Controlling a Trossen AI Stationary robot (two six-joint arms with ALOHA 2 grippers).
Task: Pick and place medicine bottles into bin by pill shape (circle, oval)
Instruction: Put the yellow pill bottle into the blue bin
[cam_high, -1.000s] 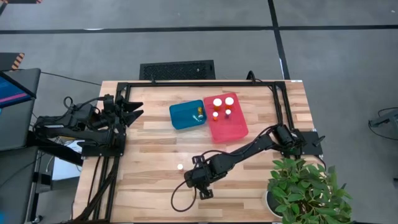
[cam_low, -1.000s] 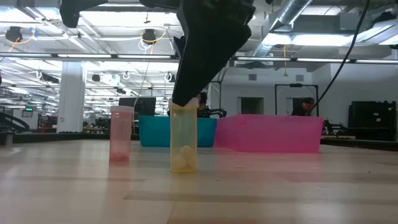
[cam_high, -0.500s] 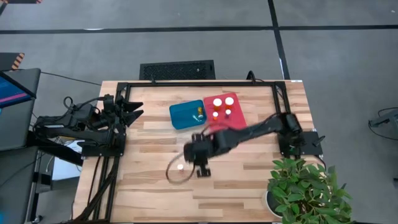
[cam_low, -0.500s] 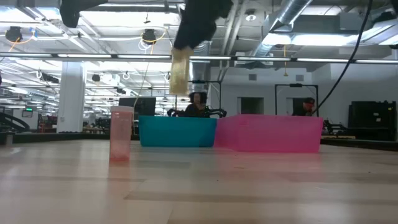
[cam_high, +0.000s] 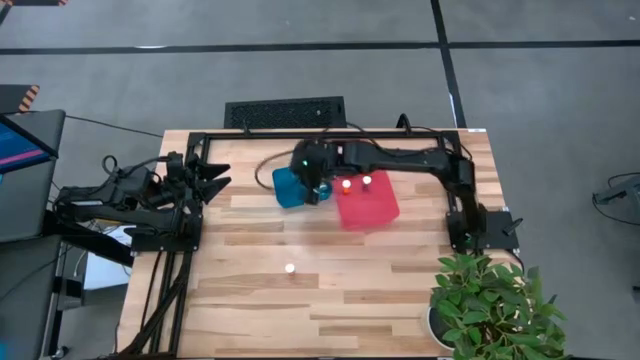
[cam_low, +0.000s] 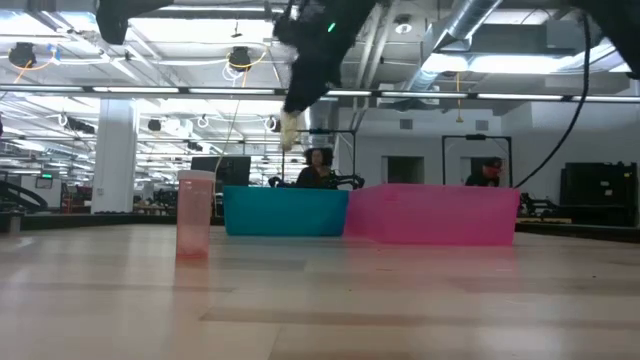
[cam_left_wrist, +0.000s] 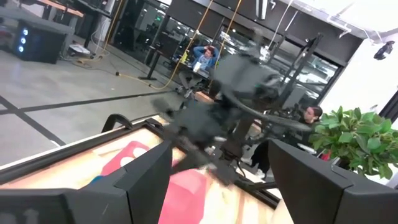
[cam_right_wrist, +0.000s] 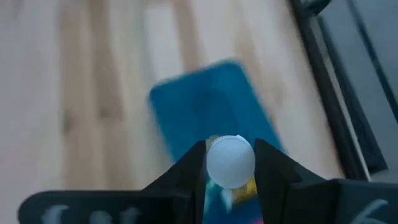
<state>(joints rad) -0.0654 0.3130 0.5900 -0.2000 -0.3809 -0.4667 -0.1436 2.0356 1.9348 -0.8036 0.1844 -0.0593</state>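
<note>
Right claw (cam_right_wrist: 229, 163) hangs over the blue plastic bin (cam_high: 292, 184), its fingers pinched on a small white-capped amber medicine bottle (cam_right_wrist: 230, 162), lifted clear above the wooden tabletop (cam_high: 380, 280). Beside it, the pink plastic bin (cam_high: 368, 204) holds white-capped bottles. One lone white-capped bottle (cam_high: 290, 268) stands mid-tabletop, well apart. Left claw (cam_left_wrist: 217, 180) waits just inside the left edge, fingers spread wide, holding nothing.

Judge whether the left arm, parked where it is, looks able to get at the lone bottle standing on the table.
Probably yes: the left pincer waits at the table's left edge, nothing lies between it and the bottle, and the right pincer is over the blue bin.
</note>
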